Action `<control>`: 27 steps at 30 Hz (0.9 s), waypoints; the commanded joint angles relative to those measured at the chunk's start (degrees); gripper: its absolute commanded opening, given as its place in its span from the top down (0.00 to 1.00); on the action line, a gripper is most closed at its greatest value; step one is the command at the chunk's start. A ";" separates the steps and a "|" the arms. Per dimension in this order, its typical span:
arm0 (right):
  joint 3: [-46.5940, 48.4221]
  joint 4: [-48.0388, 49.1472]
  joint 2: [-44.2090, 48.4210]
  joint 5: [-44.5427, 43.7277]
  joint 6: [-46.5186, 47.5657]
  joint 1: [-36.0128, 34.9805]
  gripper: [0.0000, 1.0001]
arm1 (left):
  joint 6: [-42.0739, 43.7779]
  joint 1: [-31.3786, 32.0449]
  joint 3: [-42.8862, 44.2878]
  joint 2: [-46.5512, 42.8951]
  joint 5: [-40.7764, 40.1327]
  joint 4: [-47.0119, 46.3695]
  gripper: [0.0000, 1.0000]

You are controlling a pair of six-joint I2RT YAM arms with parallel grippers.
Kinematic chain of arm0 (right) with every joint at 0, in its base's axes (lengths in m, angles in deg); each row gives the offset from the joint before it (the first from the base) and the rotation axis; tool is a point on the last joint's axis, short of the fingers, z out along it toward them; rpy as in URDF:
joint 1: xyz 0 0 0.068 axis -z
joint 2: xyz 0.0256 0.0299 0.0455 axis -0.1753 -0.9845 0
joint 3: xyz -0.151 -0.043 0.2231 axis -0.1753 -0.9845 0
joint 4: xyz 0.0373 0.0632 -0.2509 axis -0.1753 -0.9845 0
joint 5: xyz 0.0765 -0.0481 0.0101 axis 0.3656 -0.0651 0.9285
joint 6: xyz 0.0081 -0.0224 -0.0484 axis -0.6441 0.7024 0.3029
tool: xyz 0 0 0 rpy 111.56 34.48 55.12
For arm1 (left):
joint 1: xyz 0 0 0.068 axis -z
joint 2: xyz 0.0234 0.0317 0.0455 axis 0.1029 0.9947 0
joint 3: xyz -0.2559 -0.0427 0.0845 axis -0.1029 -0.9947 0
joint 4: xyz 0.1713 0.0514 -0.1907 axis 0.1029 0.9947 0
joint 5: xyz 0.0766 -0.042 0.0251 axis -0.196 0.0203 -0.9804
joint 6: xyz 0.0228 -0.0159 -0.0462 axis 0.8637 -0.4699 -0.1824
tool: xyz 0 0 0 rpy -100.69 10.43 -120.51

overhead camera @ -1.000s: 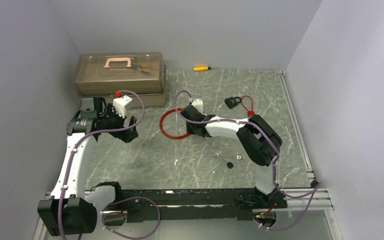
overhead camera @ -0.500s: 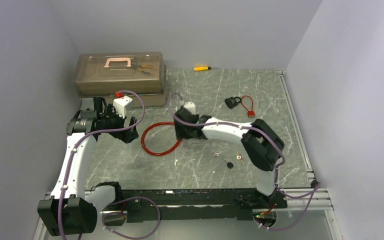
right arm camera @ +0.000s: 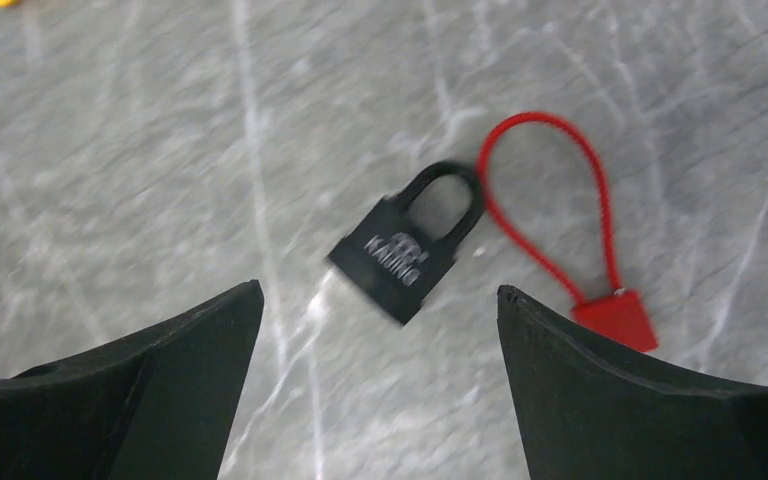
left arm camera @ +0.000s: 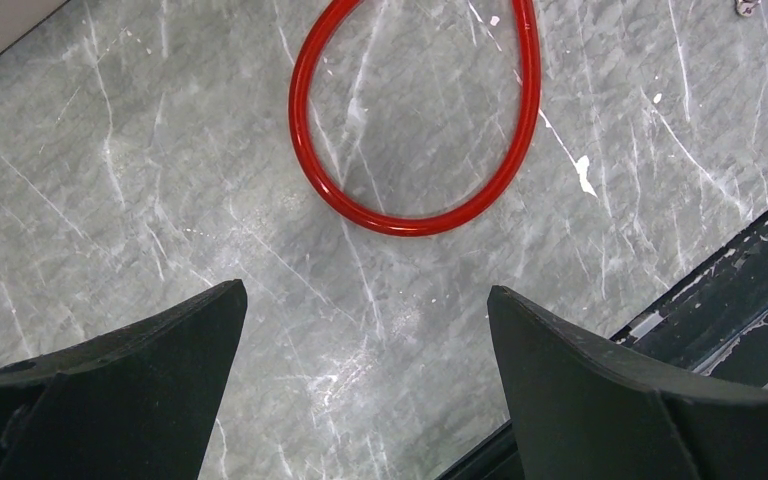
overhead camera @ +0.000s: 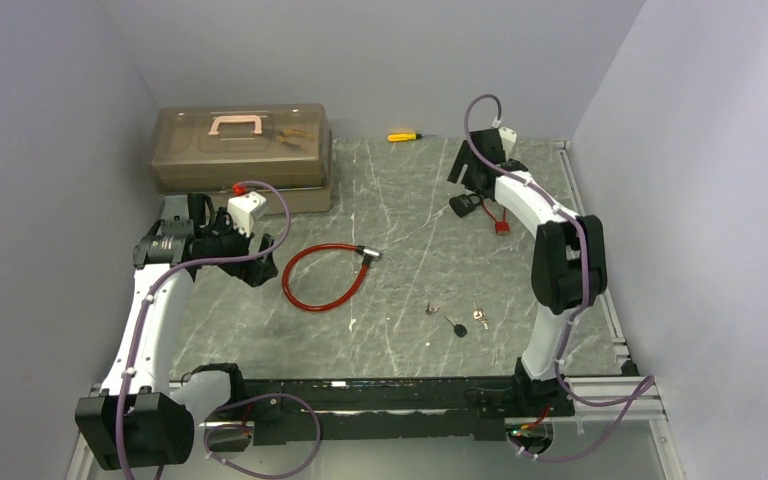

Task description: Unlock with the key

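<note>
Up front on the marble tabletop [overhead camera: 410, 240]: loose keys [overhead camera: 457, 326], ungripped. Mid-table, left gripper [left arm camera: 362, 295] spread wide and empty above the red cable loop [left arm camera: 400, 226]. Lies alone now, freshly let go by the other arm. At the far right, right gripper [right arm camera: 378, 291], newly arrived, parted wide and empty over the black padlock [right arm camera: 397, 258] beside a red cable seal [right arm camera: 615, 318]. Means lock located, key not yet fetched.
</note>
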 commanded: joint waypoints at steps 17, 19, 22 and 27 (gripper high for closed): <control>16.88 -4.09 -19.91 3.23 1.26 9.10 0.10 | 0.10 0.10 0.56 -0.15 1.53 -1.47 0.02; 18.59 -4.98 -21.51 3.54 1.07 9.28 0.10 | 0.07 0.10 0.54 -0.38 1.43 -1.47 0.02; 20.01 -6.11 -23.18 4.78 -0.09 9.32 0.11 | 0.02 0.10 0.32 -0.70 1.25 -1.73 0.02; 16.12 -4.17 -22.09 7.11 -2.67 9.06 0.15 | -0.49 0.10 0.52 -0.50 1.11 -1.60 0.02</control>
